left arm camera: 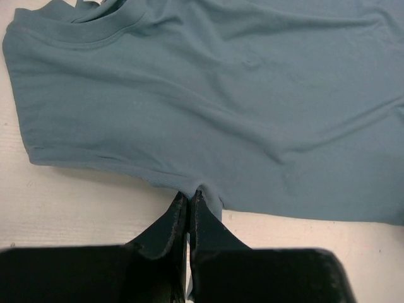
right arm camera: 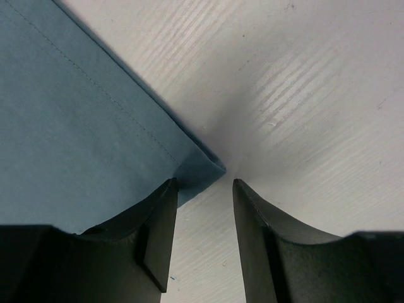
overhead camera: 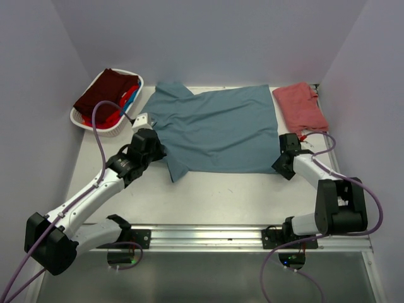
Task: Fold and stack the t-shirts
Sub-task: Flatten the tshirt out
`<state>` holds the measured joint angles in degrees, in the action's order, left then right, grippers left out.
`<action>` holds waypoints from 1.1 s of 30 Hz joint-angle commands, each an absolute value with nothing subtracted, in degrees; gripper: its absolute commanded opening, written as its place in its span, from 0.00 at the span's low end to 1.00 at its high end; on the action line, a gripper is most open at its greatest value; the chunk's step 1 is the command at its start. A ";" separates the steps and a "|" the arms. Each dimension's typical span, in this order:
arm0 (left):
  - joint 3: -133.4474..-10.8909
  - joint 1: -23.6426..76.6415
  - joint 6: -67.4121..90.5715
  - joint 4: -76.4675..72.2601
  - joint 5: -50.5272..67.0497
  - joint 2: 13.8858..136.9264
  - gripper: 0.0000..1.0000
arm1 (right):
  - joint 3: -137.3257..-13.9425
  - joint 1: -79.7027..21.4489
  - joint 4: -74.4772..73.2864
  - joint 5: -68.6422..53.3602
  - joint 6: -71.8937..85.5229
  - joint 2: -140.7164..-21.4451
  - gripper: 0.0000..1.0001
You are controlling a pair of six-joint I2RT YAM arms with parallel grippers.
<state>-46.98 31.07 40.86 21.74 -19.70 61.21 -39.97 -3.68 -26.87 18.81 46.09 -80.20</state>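
Cloth on white table (overhead camera: 221,196): a large slate teal-blue short-sleeved t-shirt (overhead camera: 214,129) lies spread flat across the middle. Its collar end is toward the left and its hem toward the right, with a few soft wrinkles in the body. Left gripper (left arm camera: 189,194) is at the shirt's near edge, between collar and near sleeve. Its black fingers are pressed together, with a small fold of the teal edge pinched between the tips. Right gripper (right arm camera: 205,183) is low over the shirt's near hem corner. Its jaws stand apart with the stitched corner lying in the gap, one finger over the cloth and the other over bare table; nothing is clamped. A crumpled salmon-red t-shirt (overhead camera: 302,106) sits at the far right corner of the table, just beside the teal shirt's hem; cannot tell whether they touch. A white oval plastic basket (overhead camera: 85,122) stands at the far left corner, near the collar. Inside it a dark maroon t-shirt (overhead camera: 107,91) lies on top, with bright blue cloth (overhead camera: 130,98) and red cloth (overhead camera: 117,115) showing beneath along its near side.
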 commanded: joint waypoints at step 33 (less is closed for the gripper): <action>-45.80 28.48 45.61 42.36 -11.61 45.53 0.00 | -48.42 -3.43 -45.43 17.66 38.58 -61.80 0.00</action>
